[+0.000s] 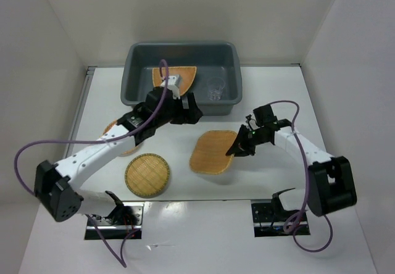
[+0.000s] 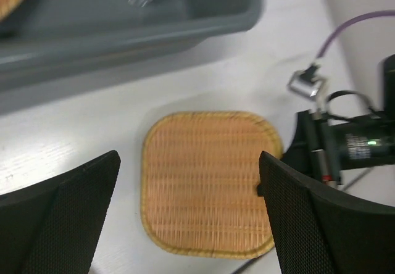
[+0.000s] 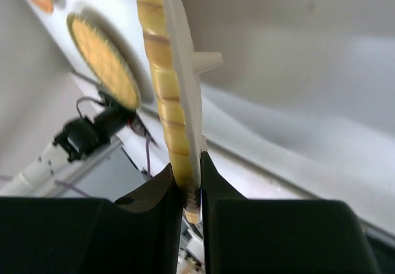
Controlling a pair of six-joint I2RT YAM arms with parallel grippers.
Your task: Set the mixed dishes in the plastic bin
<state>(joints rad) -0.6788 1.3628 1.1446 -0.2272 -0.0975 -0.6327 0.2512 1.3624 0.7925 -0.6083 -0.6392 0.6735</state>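
I count two of the five dishes in and three left on the table (image 1: 281, 92). Nearest me, lower left of centre in the top view, a round tray (image 1: 147, 175) lies flat and untouched; it is made of tight woven strips, orange-tan, with a coiled rim. To its right, at centre frame, lies the rounded square tray (image 1: 212, 152) of the same weave. My right gripper (image 1: 236, 149) has it by the right-hand edge; the right wrist view shows the fingers (image 3: 148, 194) pinched shut on the thick wrapped rim; that edge is off the table. A second round tray (image 1: 112, 126) sits at the left of the frame, mostly hidden under my left arm.

Farther up, my left gripper (image 1: 189, 111) hangs just in front of the bin, jaws spread wide, holding nothing; its wrist view looks down on the square tray. At the top of the frame is the bin (image 1: 185, 55); it is dark grey, smooth moulded plastic, rectangular, with a rolled rim. Inside it the fan-shaped tray (image 1: 176, 76) lies toward the left; the clear glass cup (image 1: 216, 89) stands toward the right. I judge the square tray to be the piece in hand; it looks flat and stiff, so an edge pinch may let it swing.
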